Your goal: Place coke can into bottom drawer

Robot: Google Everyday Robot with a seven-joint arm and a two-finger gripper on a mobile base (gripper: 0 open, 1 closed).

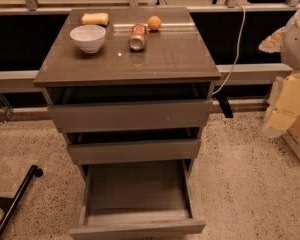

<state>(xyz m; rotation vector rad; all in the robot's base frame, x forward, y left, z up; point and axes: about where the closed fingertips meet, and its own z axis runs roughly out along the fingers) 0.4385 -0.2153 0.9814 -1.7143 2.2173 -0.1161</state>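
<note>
The coke can (138, 36) lies on its side on the cabinet top (170, 59), silver end facing me, between a white bowl and an orange fruit. The bottom drawer (137, 191) is pulled open and its plain grey interior holds nothing. The two drawers above it are pushed in. My gripper (290, 104) hangs at the far right edge of the view, beside the cabinet and higher than its top. It is well to the right of the can and holds nothing that I can see.
A white bowl (88, 37), a yellow sponge (95, 18) and an orange fruit (154, 22) share the cabinet top. A white cable (235, 54) hangs at the right. A black bar (17, 199) lies on the speckled floor at lower left.
</note>
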